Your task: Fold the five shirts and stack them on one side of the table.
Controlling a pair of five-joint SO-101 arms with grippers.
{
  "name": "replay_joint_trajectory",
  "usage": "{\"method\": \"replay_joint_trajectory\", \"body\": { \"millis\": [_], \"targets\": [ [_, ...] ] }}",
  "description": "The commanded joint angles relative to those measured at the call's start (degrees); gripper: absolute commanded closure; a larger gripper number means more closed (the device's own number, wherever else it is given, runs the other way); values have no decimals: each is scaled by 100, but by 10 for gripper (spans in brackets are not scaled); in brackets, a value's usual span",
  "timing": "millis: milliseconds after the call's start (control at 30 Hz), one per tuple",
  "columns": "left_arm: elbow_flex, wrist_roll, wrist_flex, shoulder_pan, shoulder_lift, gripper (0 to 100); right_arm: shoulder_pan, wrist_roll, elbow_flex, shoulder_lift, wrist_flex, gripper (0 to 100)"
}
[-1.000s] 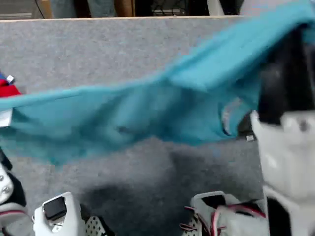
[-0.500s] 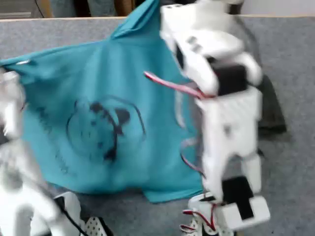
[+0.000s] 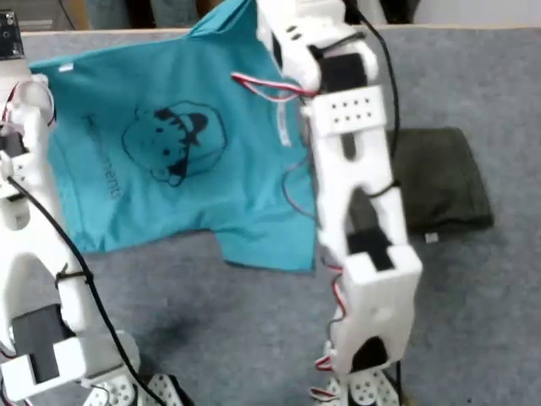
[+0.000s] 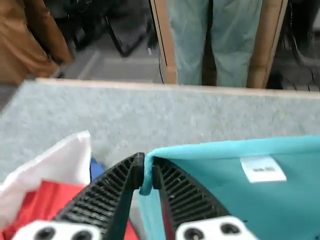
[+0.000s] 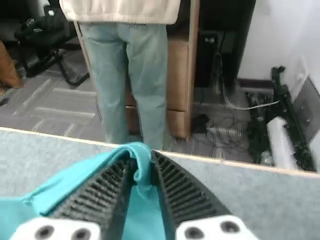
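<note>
Spread shirt (image 3: 169,169): far left to centre of table (image 3: 254,330); far corners in left gripper (image 4: 145,172) and right gripper (image 5: 142,170). Folded shirt (image 3: 444,178): on table, right. Shirt heap (image 4: 45,200): beside left gripper.

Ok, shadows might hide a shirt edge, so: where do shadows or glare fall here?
High view: a soft shadow lies on the table below the teal shirt, its hem plainly visible; no glare. Left wrist view: even light on the left gripper, shut on the shirt's edge. Right wrist view: the right gripper, shut on the shirt, is evenly lit; the wall behind is bright.
</note>
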Motion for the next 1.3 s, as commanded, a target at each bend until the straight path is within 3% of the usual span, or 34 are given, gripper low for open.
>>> {"method": "replay_joint_trajectory", "body": {
  "millis": [0,200,400,500,633,867,1267],
  "targets": [
    [-400,-53,756,31,-105,970,114,-44,-1138,180,1099,985],
    [541,-308,1881,75,-826,971,62,0,-2070,462,3209,985],
    [2993,-870,1389,215,-2180,971,-114,0,-2264,497,4730,985],
    [4110,-1064,1152,180,-2769,971,-70,193,-1815,286,4712,985],
    [4787,-1222,1319,163,-3288,971,-246,703,-31,-637,4712,985],
    [4971,-1653,1837,154,-3481,971,-62,941,3389,-2571,4615,985],
    [5095,-2251,1345,-514,-3481,971,18,1538,7530,-4330,3279,985]
  ]
}}
